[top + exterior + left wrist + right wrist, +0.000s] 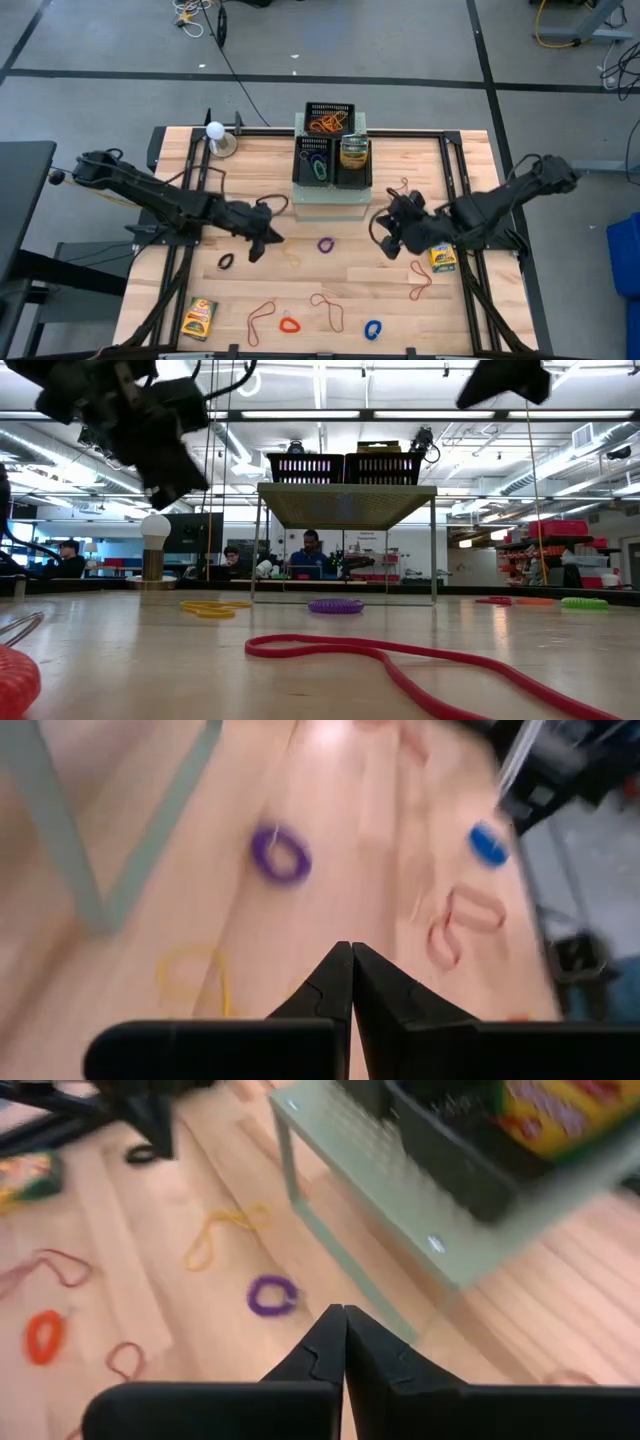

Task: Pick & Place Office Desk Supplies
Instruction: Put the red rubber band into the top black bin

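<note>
Both claws are pinched fully closed and empty: left claw (262,240), right claw (388,232), above the planked wooden counter (470,320). A coiled purple loop (326,244) lies between them, thin rubber bands (327,305) nearby.

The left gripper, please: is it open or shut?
Shut: in the left wrist view, the left gripper's fingers meet with no gap and nothing between them.

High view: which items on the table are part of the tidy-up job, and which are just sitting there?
Job items: purple loop, blue loop, red loop, black loop, rubber bands, crayon boxes, black mesh trays.

Just there: pale-green perforated stand, light bulb on its base.
</note>
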Available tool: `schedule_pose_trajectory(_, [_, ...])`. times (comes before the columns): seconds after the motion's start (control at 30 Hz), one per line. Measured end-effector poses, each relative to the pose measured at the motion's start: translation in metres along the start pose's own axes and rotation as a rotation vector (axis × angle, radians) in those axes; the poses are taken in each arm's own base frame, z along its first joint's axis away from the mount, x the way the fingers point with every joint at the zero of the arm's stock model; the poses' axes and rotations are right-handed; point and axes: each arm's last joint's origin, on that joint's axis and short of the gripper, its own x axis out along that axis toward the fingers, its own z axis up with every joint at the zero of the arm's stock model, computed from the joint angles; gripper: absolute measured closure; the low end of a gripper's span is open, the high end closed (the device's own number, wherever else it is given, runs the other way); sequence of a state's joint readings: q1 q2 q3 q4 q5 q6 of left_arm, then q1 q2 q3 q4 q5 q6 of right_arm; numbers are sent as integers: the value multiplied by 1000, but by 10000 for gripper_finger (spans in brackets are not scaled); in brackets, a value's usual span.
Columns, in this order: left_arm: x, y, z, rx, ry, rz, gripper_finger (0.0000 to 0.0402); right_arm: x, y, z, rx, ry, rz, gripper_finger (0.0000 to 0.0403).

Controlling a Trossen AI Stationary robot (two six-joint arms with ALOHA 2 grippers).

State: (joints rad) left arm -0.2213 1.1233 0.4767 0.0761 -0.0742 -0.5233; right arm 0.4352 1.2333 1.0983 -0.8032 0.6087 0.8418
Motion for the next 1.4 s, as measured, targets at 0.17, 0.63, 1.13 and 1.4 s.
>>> schedule_pose_trajectory(0.17, [6, -3, -21, -86, 96, 134, 392, 10, -2, -24, 20, 28, -43, 391])
schedule_pose_trajectory(0.63, [51, -13, -49, -390, 193, 333, 346, 29, -27, -76, -102, 181, 28, 399])
schedule_pose_trajectory(1.13, [66, -23, -38, -401, 135, 350, 336, 27, -78, -121, 93, 374, 215, 398])
schedule_pose_trajectory(1.4, [67, -22, -35, -341, 67, 387, 336, 28, -63, -147, 92, 573, 208, 372])
